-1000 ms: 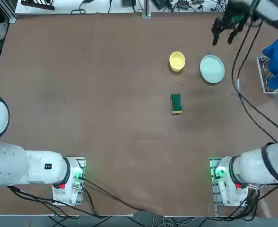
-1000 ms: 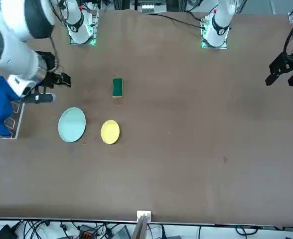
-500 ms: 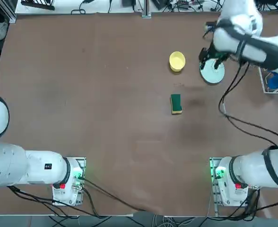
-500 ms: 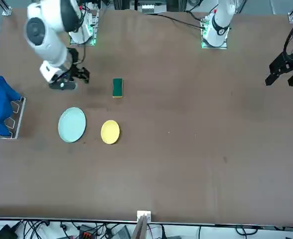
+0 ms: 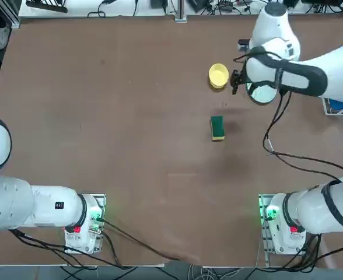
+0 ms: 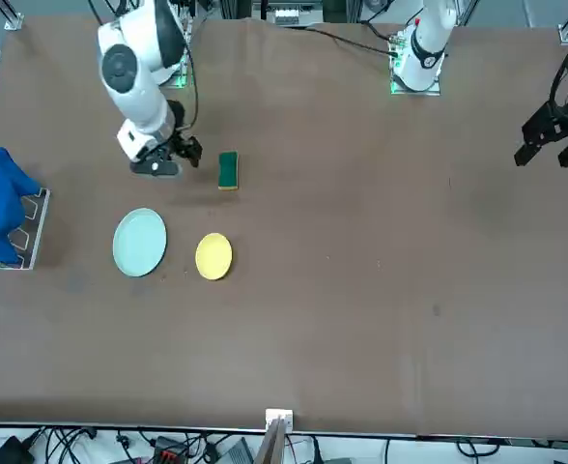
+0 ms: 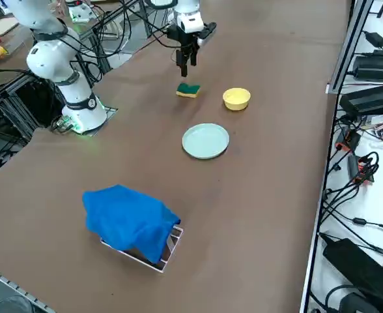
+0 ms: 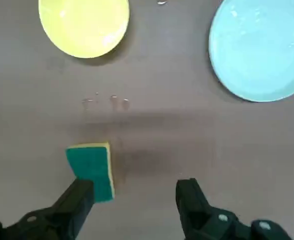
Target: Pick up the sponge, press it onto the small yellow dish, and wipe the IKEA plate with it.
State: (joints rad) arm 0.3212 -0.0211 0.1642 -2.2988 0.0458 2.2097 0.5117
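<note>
Sponge: A small rectangular block with a dark green scouring top and a yellow foam layer, the sponge [image 8: 91, 167] lies flat on the bare brown bench [image 5: 130, 146], green face up. It is nearer the robot's bases than both dishes.

Yellow dish: A small, round, bright yellow dish [image 7: 236, 98], shaped like a bowl, sits upright beyond the sponge as the robot looks, apart from it.

IKEA plate: A round, shallow, pale blue-green plate [image 7: 205, 141] with a raised rim rests just to the right of the yellow dish, a gap between them. It is larger than that dish. From overhead, the right arm [image 5: 323, 70] partly covers it.

Right gripper: The black two-finger right gripper [image 8: 137, 185] hovers over the bench near the sponge, pointing down. Its jaws are released and spread wide, holding nothing; the sponge is seen beside one finger.

Drops: A few small, clear drops [image 8: 114, 102] dot the bench between the sponge and the yellow dish.

Cloth and rack: To the right of the plate, a bright blue cloth [image 7: 129, 218] drapes over a white wire rack [image 7: 172, 246], covering much of it.
</note>
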